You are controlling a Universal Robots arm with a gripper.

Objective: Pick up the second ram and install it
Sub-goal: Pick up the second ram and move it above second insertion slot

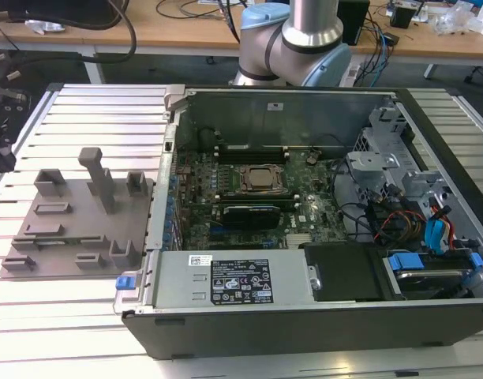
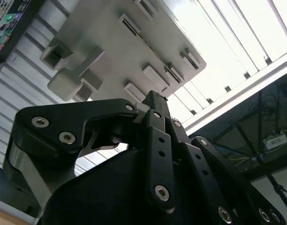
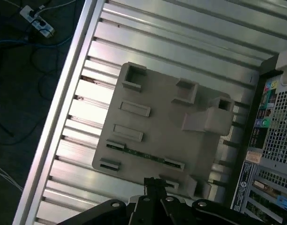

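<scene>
The ram [image 3: 143,155] is a thin green strip (seen edge-on) standing in the grey holder [image 3: 162,122] on the tabletop [image 3: 134,42]. The end effector [image 3: 151,182] hangs above, near it, fingers pressed together, empty.

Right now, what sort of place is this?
Probably a robotics lab or workshop: an open computer case on a slotted metal table, a robot arm behind it, and desks strewn with cables beyond.
</scene>
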